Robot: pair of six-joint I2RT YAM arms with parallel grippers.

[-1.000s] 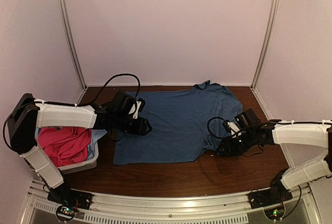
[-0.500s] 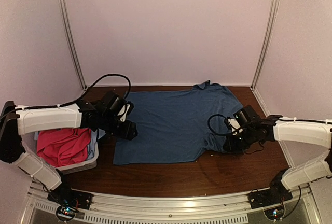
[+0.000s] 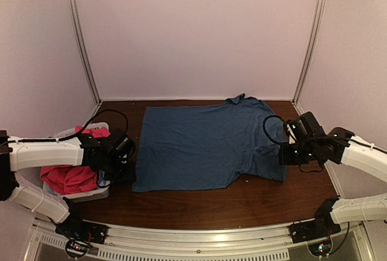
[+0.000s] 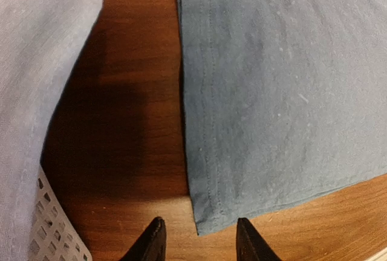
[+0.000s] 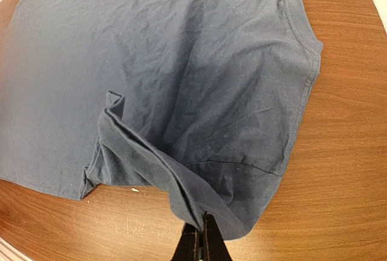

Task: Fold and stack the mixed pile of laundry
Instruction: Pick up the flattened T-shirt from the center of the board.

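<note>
The dark blue T-shirt lies spread flat on the table, its collar at the far right. My right gripper is shut on the hem of the near right sleeve, which rises in a ridge towards the jaws. From above, the right gripper sits at the shirt's right edge. My left gripper is open just above the wood, and the shirt's near left corner lies between its fingertips, untouched. The magenta-pink shirt fills the basket. The pale light-blue cloth hangs over the basket's side.
The white slotted basket stands at the table's left edge, right beside my left gripper and under its arm. Bare brown wood runs along the near edge. Pale walls close in the back and sides.
My left arm has drawn back from the shirt's left edge to its near left corner. My right gripper has shut on the sleeve and pulled it out to the right.
</note>
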